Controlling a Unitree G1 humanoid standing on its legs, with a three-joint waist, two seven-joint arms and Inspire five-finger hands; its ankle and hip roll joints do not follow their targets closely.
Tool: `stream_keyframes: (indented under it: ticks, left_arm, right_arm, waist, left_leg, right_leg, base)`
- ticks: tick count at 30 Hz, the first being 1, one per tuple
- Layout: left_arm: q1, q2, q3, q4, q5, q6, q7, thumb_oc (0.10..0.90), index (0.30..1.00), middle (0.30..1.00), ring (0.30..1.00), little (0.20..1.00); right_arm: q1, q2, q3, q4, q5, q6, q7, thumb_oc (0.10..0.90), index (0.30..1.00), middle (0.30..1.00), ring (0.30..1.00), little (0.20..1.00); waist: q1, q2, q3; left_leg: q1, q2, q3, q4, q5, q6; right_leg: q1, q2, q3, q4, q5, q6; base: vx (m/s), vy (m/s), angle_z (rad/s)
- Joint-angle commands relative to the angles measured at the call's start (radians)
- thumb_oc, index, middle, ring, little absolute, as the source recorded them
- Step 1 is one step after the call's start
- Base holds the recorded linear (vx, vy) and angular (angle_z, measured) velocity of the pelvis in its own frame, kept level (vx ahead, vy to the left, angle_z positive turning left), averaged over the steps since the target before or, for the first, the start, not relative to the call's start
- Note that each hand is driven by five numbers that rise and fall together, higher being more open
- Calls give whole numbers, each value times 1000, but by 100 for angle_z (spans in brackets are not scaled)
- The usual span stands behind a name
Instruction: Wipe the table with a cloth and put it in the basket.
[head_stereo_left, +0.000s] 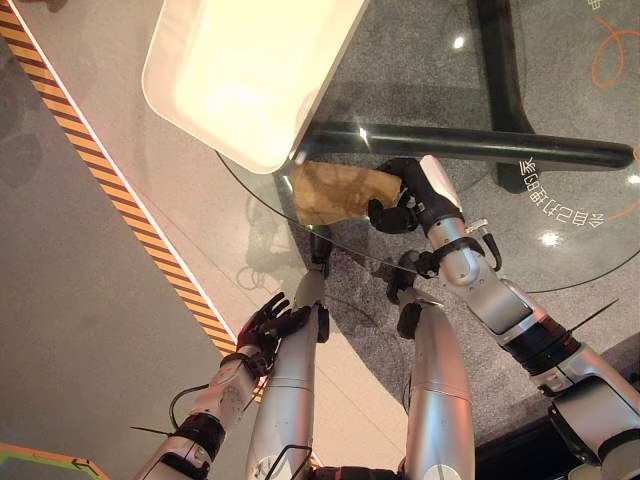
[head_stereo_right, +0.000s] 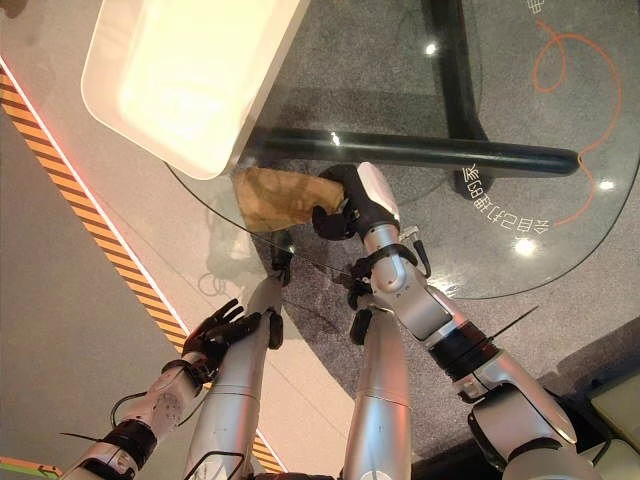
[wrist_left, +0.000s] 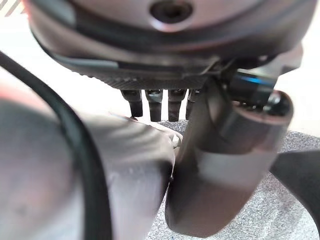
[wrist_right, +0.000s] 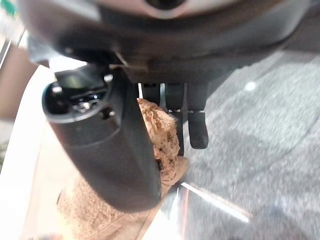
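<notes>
A brown cloth (head_stereo_left: 335, 192) is held above the round glass table (head_stereo_left: 570, 235), just beside the near corner of the white basket (head_stereo_left: 190, 100). My right hand (head_stereo_left: 398, 210) holds the cloth's right end. In the right wrist view a bunch of cloth (wrist_right: 162, 137) is pinched between the thumb (wrist_right: 110, 150) and the curled fingers (wrist_right: 197, 127). The rest of the cloth hangs towards the basket. My left hand (head_stereo_left: 266, 322) hangs low off the table's near edge with relaxed fingers and holds nothing.
Under the glass, a black frame bar (head_stereo_left: 480, 145) runs across and another goes away from me. A yellow-and-black striped tape line (head_stereo_left: 120, 200) crosses the floor on the left. The basket overhangs the table's far left rim.
</notes>
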Motion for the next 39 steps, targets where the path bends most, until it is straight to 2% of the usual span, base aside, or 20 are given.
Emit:
stream_keyframes:
  ticks: [1,11,18,23,24,25,26,27,28,29,30,31,32,33,34,35,36,37,38,39]
  left_arm:
    - [160,-55,-32,-24,-10,-8,-17,800,900,900,900,900]
    - [181,-56,-18,-19,0,-25,-27,800,900,900,900,900]
    - [181,-45,-22,-30,-13,-23,-16,800,900,900,900,900]
    - [188,-31,-29,-43,-32,-24,-9,800,900,900,900,900]
    - [170,-31,-24,-45,-32,-25,-8,800,900,900,900,900]
    - [190,-31,-29,-50,-36,-26,-6,800,900,900,900,900]
    - [191,-31,-31,-54,-40,-30,-4,800,900,900,900,900]
    - [192,-30,-32,-55,-41,-32,-5,800,900,900,900,900]
    - [174,-28,-27,-58,-43,-33,-5,800,900,900,900,900]
    - [188,-29,-36,-58,-47,-33,-3,800,900,900,900,900]
    - [187,-29,-39,-60,-48,-34,-1,800,900,900,900,900]
    - [170,-28,-35,-63,-51,-34,0,800,900,900,900,900]
    - [187,-29,-40,-57,-56,-36,-4,800,900,900,900,900]
    - [183,-31,-42,-56,-58,-38,-4,800,900,900,900,900]
    - [167,-30,-37,-58,-58,-38,-3,800,900,900,900,900]
    - [180,-33,-45,-56,-61,-38,-5,800,900,900,900,900]
    - [163,-32,-42,-59,-62,-39,-4,800,900,900,900,900]
    - [179,-35,-50,-56,-65,-40,-3,800,900,900,900,900]
    - [179,-34,-52,-56,-67,-41,-3,800,900,900,900,900]
    - [164,-34,-48,-58,-68,-42,-3,800,900,900,900,900]
  right_arm:
    - [23,-61,-94,-93,-17,-9,-96,100,300,300,300,200]
    - [55,-77,-228,-32,0,-13,-381,100,300,300,300,200]
    - [46,-126,-303,36,85,-14,-495,100,300,300,300,200]
    - [87,-164,-390,83,208,-127,-591,100,300,300,300,200]
    - [73,-167,-397,82,208,-128,-591,100,300,300,300,200]
    - [97,-164,-409,82,238,-174,-615,100,300,300,300,200]
    - [106,-161,-426,80,263,-213,-640,100,300,300,300,200]
    - [111,-159,-436,83,272,-232,-648,100,300,300,300,200]
    - [102,-160,-451,87,286,-257,-655,100,300,300,300,200]
    - [126,-149,-464,105,324,-313,-672,100,300,300,300,200]
    - [129,-141,-475,110,340,-336,-684,100,300,300,300,200]
    - [117,-141,-487,112,345,-344,-683,100,300,300,300,200]
    - [134,-133,-493,126,372,-373,-698,100,300,300,300,200]
    - [134,-130,-498,139,391,-395,-703,100,300,300,300,200]
    - [120,-133,-504,137,391,-396,-703,100,300,300,300,200]
    - [135,-121,-512,163,443,-448,-724,100,300,300,300,200]
    - [121,-123,-520,165,449,-457,-725,100,300,300,300,200]
    - [135,-113,-527,179,487,-488,-733,100,300,300,300,200]
    - [135,-108,-532,185,505,-504,-736,100,300,300,300,200]
    - [122,-109,-540,185,511,-512,-739,100,300,300,300,200]
  waist:
    - [7,12,-17]
    - [-2,4,-17]
    - [-5,5,-17]
    - [-18,6,-17]
    - [-21,4,-17]
    - [-21,8,-17]
    - [-22,10,-17]
    - [-23,11,-17]
    - [-28,10,-17]
    - [-27,15,-17]
    - [-27,17,-17]
    - [-30,15,-17]
    - [-28,20,-17]
    - [-29,21,-17]
    - [-32,19,-17]
    - [-29,24,-17]
    - [-32,23,-17]
    - [-30,27,-17]
    - [-30,28,-17]
    - [-32,26,-17]
  left_leg:
    - [11,-6,109,214,-263,6]
    - [19,-4,107,209,-271,11]
    - [17,-2,107,216,-279,11]
    - [8,-7,108,216,-280,13]
    - [-25,-10,116,208,-249,18]
    - [5,-8,109,216,-280,13]
    - [4,-9,110,217,-281,13]
    - [2,-10,111,218,-282,13]
    - [-32,-13,121,211,-251,18]
    - [-3,-10,113,224,-286,13]
    - [-3,-10,113,223,-286,13]
    - [-34,-14,122,214,-255,18]
    - [-1,-11,115,219,-283,13]
    - [-2,-11,117,218,-283,13]
    - [-34,-14,126,210,-252,18]
    - [-1,-12,118,213,-281,12]
    - [-32,-15,127,205,-250,17]
    - [0,-12,119,212,-280,11]
    - [0,-12,119,211,-280,11]
    - [-31,-15,128,203,-250,16]
  right_leg:
    - [-30,94,47,-203,180,61]
    - [-17,107,57,-213,175,62]
    - [-17,112,63,-213,175,63]
    - [-28,118,68,-220,181,63]
    - [-57,113,63,-235,213,55]
    - [-30,119,69,-223,183,62]
    - [-31,121,71,-224,183,62]
    - [-32,122,72,-225,183,61]
    - [-62,117,69,-240,213,54]
    - [-37,121,75,-223,183,61]
    - [-37,121,75,-223,182,61]
    - [-64,116,71,-239,212,53]
    - [-35,123,76,-228,183,59]
    - [-35,122,76,-231,184,59]
    - [-63,117,72,-245,214,51]
    - [-34,122,77,-236,186,58]
    - [-62,117,73,-251,216,50]
    - [-34,122,77,-237,187,58]
    - [-33,123,78,-238,187,57]
    - [-60,118,73,-253,216,49]
  base:
    - [6,-9,-7]
    - [1,-4,-1]
    - [-1,-1,0]
    - [-16,-8,-8]
    - [-7,7,-8]
    - [-8,10,-9]
    - [41,20,-11]
    - [-58,7,-8]
    - [-5,10,-7]
    - [-6,9,-5]
    - [-6,7,-5]
    - [-10,17,-5]
    - [-10,19,-6]
    - [-8,16,-6]
    - [-9,13,-5]
    - [-57,3,-3]
    - [43,23,-2]
    - [0,0,0]
    - [0,0,0]
    - [0,0,0]
